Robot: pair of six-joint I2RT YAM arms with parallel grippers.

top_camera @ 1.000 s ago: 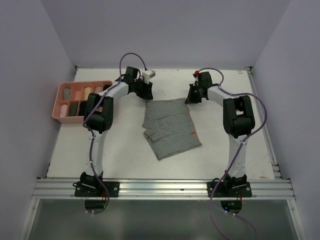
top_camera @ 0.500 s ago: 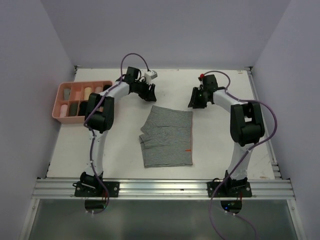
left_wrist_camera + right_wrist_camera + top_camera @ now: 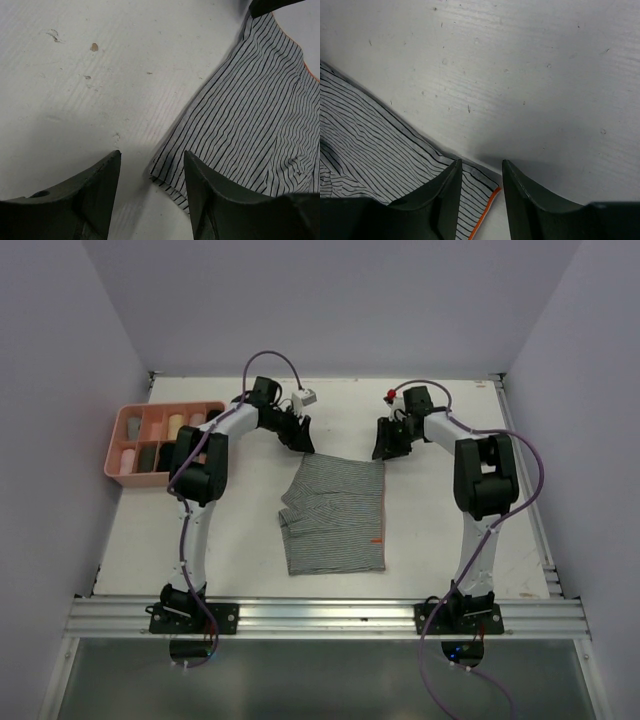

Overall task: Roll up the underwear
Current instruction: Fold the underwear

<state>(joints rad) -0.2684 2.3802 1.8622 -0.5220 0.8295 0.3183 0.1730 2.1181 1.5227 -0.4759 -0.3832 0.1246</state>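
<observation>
The grey striped underwear (image 3: 335,515) lies flat in the middle of the table, folded, with an orange trim along its right side. My left gripper (image 3: 302,438) is open at its far left corner. In the left wrist view the striped corner (image 3: 165,167) lies on the table between the open fingers of the gripper (image 3: 151,155). My right gripper (image 3: 385,445) is open at the far right corner. In the right wrist view the orange-trimmed corner (image 3: 482,187) lies between the fingers of the gripper (image 3: 481,162). Neither gripper holds the fabric.
A pink tray (image 3: 112,450) with compartments stands at the far left and holds several rolled pieces, pale and dark. Side walls close in the white table (image 3: 240,530) on the left, right and back. The metal rail with the arm bases runs along the near edge.
The striped underwear went from skewed to square and lies a little nearer. Both grippers lifted off it, then came back down to its far corners.
</observation>
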